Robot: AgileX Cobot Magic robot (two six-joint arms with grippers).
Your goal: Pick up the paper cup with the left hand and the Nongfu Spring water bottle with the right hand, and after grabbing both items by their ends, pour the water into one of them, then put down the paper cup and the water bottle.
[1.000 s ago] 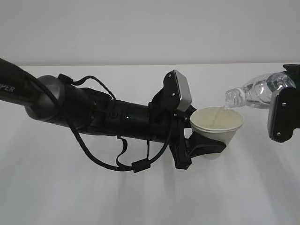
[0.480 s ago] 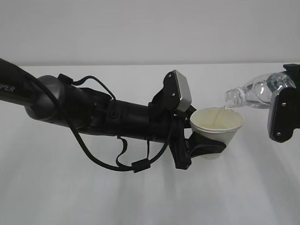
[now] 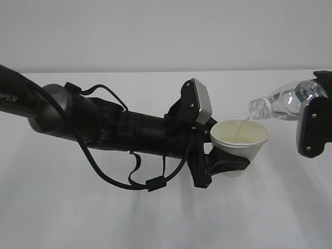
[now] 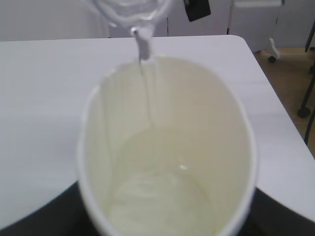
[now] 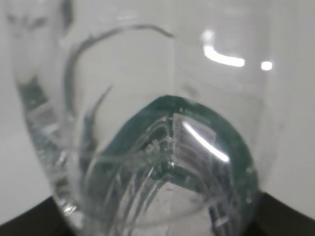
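Two arms are working above the white table (image 3: 155, 218). The left hand (image 3: 224, 165) is reaching in from the left, and its jaws are clamping the lower part of the paper cup (image 3: 239, 142), one black finger wrapping the cup's wall just under the mid-height. The cup is sitting upright between those jaws, clear of the table, with its rolled rim facing up and slightly toward the camera.

The right hand (image 3: 313, 127) is coming in from the right edge, and its jaws are gripping the base end of the Nongfu Spring water bottle (image 3: 285, 101). The bottle is lying nearly level out from those jaws, neck tipped slightly down, with its open mouth hanging just over the cup's far rim.

A thin stream of the water (image 4: 145, 93) is falling from the bottle's mouth into the cup, and a shallow pool is gathering at the pale cream bottom. In the right wrist view the bottle (image 5: 147, 137) is filling the frame, its dark green label band showing through the clear ribbed plastic directly ahead of the jaws.
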